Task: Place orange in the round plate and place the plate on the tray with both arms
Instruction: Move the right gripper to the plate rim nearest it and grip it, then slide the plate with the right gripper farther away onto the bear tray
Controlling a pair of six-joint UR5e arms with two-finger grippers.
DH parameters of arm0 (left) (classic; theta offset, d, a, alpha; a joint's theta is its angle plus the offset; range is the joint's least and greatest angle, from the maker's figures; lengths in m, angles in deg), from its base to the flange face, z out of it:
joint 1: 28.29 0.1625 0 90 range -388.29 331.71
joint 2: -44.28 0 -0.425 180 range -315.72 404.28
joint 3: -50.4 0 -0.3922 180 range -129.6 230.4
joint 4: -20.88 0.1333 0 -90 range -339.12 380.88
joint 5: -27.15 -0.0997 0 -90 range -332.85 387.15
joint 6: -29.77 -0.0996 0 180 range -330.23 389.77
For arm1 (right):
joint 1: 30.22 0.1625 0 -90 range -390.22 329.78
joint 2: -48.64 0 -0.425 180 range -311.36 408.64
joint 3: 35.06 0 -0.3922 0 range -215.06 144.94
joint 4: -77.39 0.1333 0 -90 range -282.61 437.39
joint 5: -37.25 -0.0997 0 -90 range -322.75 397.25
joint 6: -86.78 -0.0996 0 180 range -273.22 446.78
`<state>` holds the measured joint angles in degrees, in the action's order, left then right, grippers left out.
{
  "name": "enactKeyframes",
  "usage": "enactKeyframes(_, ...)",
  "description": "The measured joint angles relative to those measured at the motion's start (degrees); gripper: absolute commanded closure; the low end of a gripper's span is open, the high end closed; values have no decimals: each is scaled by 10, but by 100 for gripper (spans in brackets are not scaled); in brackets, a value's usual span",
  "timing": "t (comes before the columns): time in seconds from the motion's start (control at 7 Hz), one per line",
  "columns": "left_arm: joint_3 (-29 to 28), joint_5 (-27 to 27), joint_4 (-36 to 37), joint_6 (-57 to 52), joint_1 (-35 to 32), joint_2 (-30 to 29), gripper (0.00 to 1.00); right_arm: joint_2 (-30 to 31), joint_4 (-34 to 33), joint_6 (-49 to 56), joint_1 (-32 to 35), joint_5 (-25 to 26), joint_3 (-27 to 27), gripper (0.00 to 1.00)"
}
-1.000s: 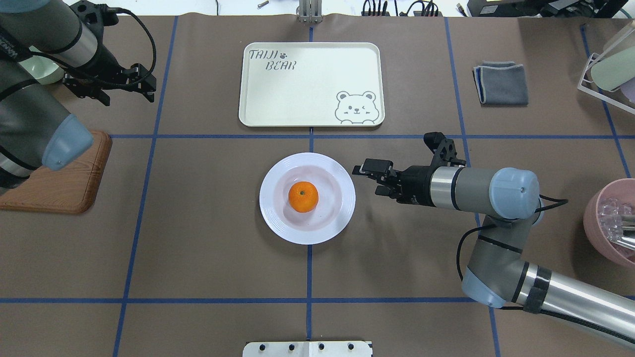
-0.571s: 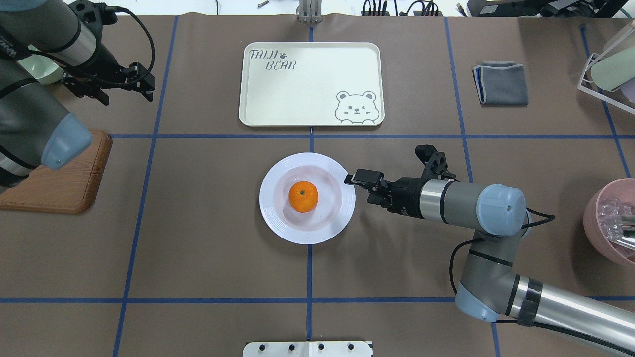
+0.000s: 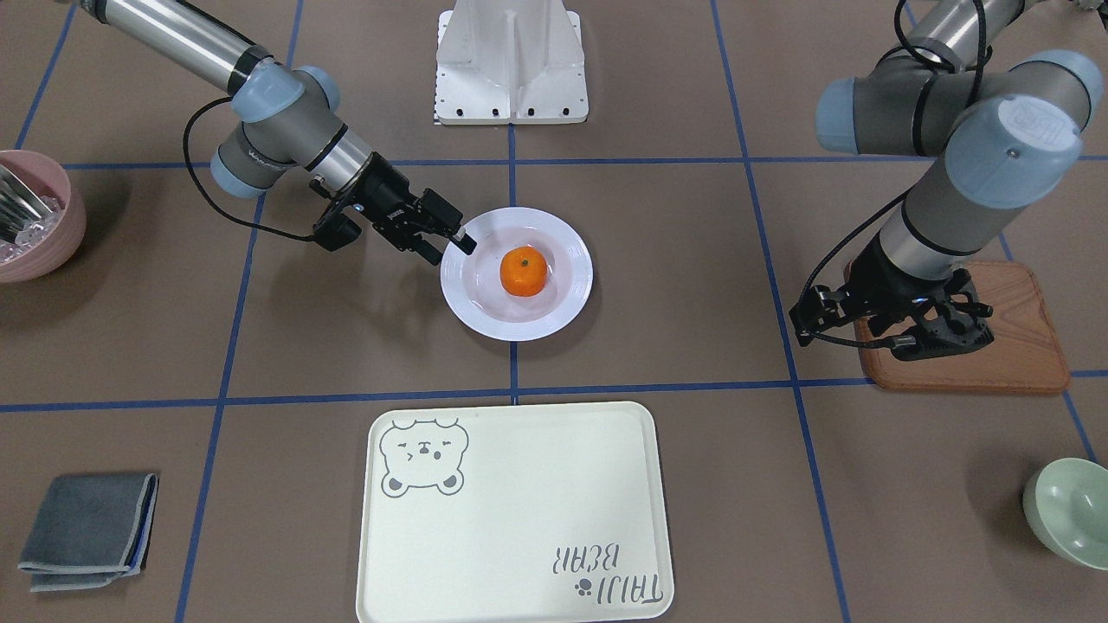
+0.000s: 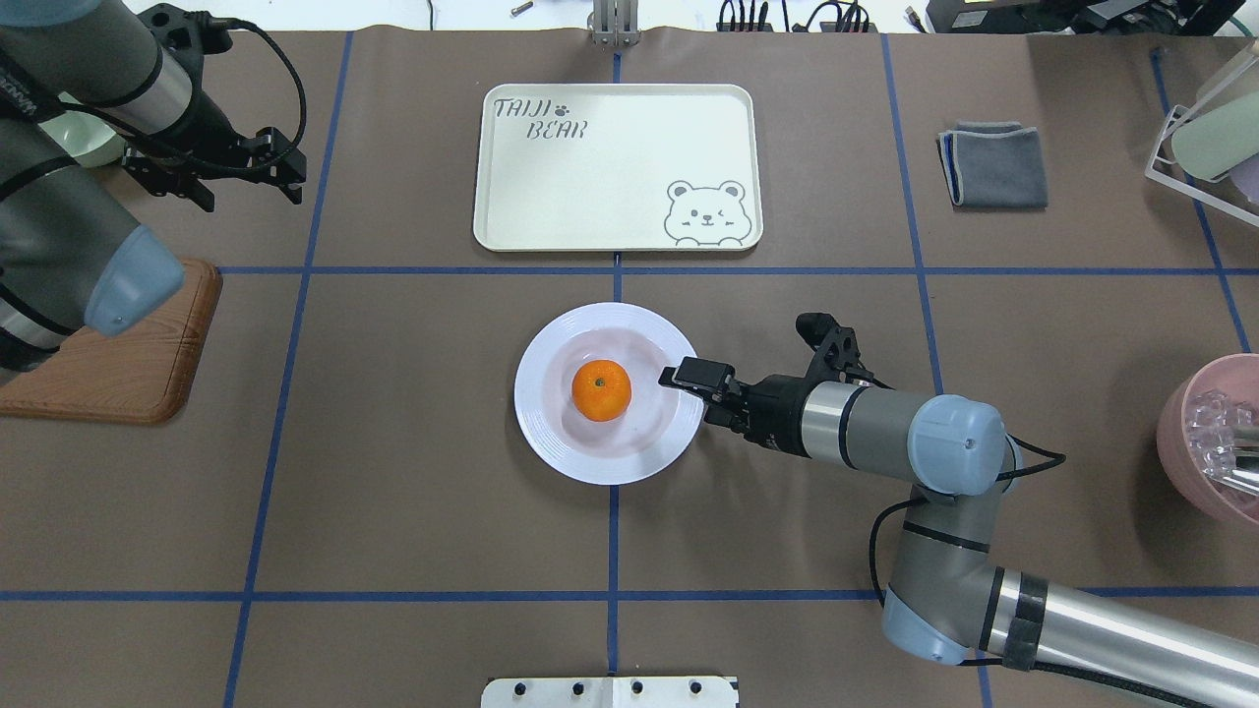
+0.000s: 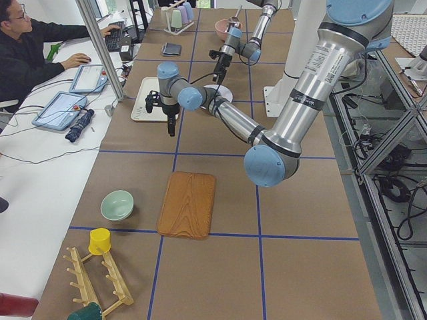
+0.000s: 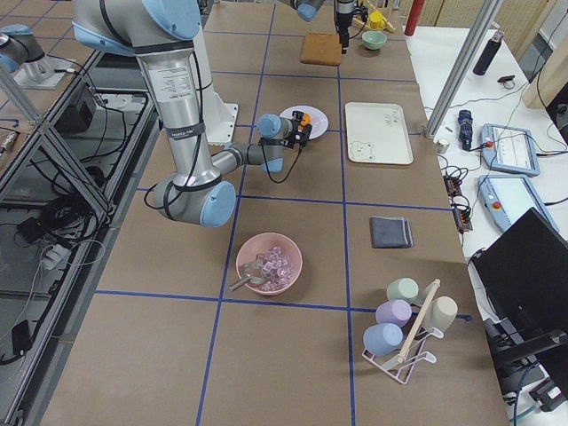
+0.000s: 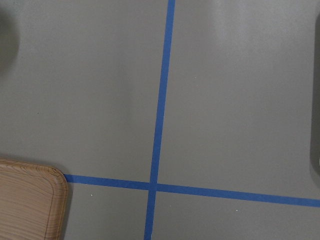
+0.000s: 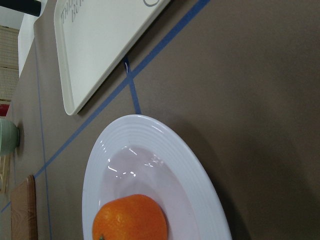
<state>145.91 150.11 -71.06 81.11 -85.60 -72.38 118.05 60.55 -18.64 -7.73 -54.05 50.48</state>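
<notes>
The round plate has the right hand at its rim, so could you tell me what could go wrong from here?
1. The orange lies loose in the round plate; a lift by the right hand alone may tilt it, and the fruit could roll out.
2. The left hand hangs far off near the wooden board, so no second grip is ready.
3. The glossy rim may slip.

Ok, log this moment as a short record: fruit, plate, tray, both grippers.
orange: resting in the round plate's well
round plate: on the table, short of the tray
tray: flat on the table, plate not yet on it
right gripper: open, one finger over the plate's rim
left gripper: open, far from the plate, near the wooden board
</notes>
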Motion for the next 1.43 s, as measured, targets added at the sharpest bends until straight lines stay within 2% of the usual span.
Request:
enactKeyframes(0.57, -3, 0, 0, 4, 0, 1, 1, -30, -1, -1, -7, 13, -27, 0)
enactKeyframes(0.71, -2, 0, 0, 6, 1, 2, 1, -37, -1, -1, -7, 14, -36, 3)
enactKeyframes(0.86, -1, 0, 0, 7, 1, 2, 1, -45, -1, -2, -7, 15, -45, 35)
enactKeyframes(1.0, 0, 0, 0, 7, 0, 2, 1, -49, -1, -8, -7, 15, -48, 98)
enactKeyframes(1.43, 0, -1, 0, 8, 0, 3, 1, -66, 0, -51, -6, 32, -44, 100)
